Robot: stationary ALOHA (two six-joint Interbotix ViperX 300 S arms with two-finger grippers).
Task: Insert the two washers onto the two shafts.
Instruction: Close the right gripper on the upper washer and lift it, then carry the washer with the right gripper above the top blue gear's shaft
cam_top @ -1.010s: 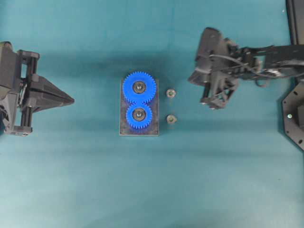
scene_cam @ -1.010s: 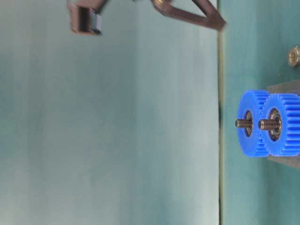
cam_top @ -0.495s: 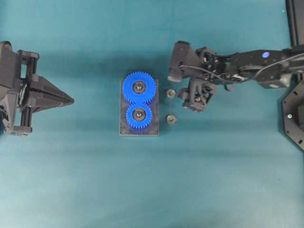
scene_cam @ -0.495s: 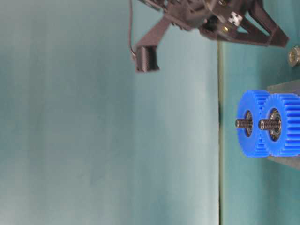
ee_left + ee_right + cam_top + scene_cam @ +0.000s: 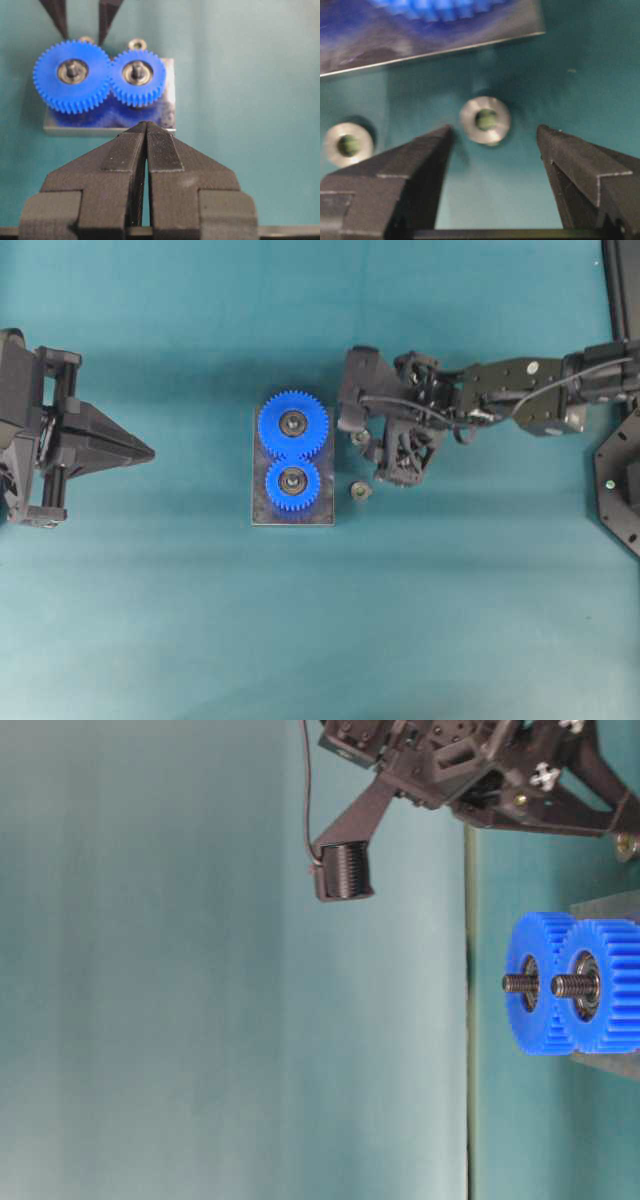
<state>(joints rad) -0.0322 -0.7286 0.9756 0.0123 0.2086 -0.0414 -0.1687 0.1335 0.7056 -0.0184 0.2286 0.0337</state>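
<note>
Approach to the pick. The right hand (image 5: 492, 145) is hanging low over the teal surface (image 5: 450, 620) with its jaws spread wide and empty, straddling one washer (image 5: 485, 120), which is lying flat just ahead of the fingertips (image 5: 440, 142) and slightly nearer the left-hand finger in the right wrist view. A second washer (image 5: 348, 144) is lying outside the jaws, beside that same finger. In the overhead view the right hand (image 5: 378, 445) is sitting just beside the grey base plate (image 5: 292, 515), over the upper washer (image 5: 358, 437), with the other washer (image 5: 360, 490) lying apart below it.

The step in hand appears to be the reach for the washer; insertion is not yet begun. The next move probably calls for a short advance and descent so the ring sits between the pads, then a closure across its rim. A thin flat ring on a smooth surface is likely to slip or tip if pinched off-centre.

The washers are looking small, silvery and round, each with a dark central hole. Two blue gears (image 5: 293, 452) are standing meshed on the plate, each with a threaded shaft (image 5: 518, 983) projecting bare from its hub.

The left hand (image 5: 146, 150) is resting clenched and empty, well apart from the plate, pointing toward the gears.
</note>
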